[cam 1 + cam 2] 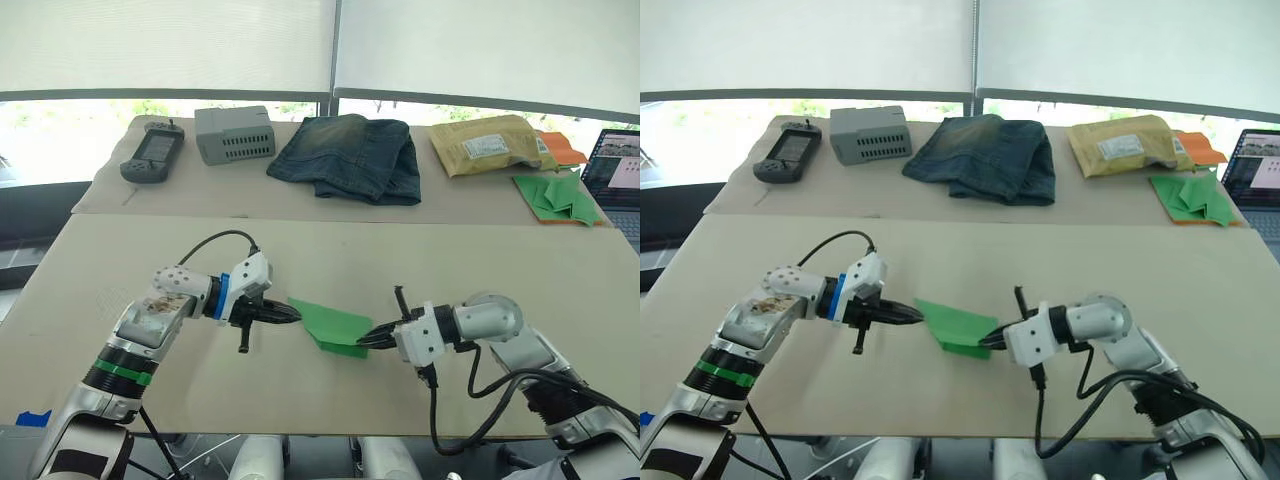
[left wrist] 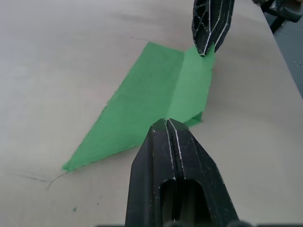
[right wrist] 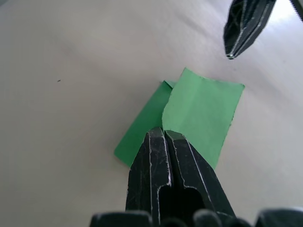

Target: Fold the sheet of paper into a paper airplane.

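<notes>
Lying at the lower centre of the left eye frame, the folded sheet of paper [image 1: 335, 324] rested flat on the pale counter [image 1: 330, 255] as a bright green pointed wedge with a raised flap along one long crease. The left gripper [image 1: 291, 315] sat just left of it, its two black fingers pressed together with no gap, their tips at the paper's left corner; whether the tips pinched that corner or only touched it could not be told. In the left wrist view the joined fingers [image 2: 173, 161] overlapped the near edge of the green wedge. The right gripper [image 1: 368, 340] came in from the lower right, its fingers also together, tips at the paper's right end. In the right wrist view those fingers [image 3: 170, 165] met the edge of the lifted flap, so they appeared clamped on it.

Across the upper part of the frame, on a second counter surface farther back, stood a dark handheld device [image 1: 152, 151] at upper left, a grey box [image 1: 234, 133] beside it, folded blue jeans [image 1: 350, 156] in the middle, and a yellow padded envelope [image 1: 490, 144] to the right. A pile of green paper shapes [image 1: 556, 196] lay at the far right, with an orange sheet [image 1: 564, 148] above it and a laptop [image 1: 614, 172] at the frame's edge.
</notes>
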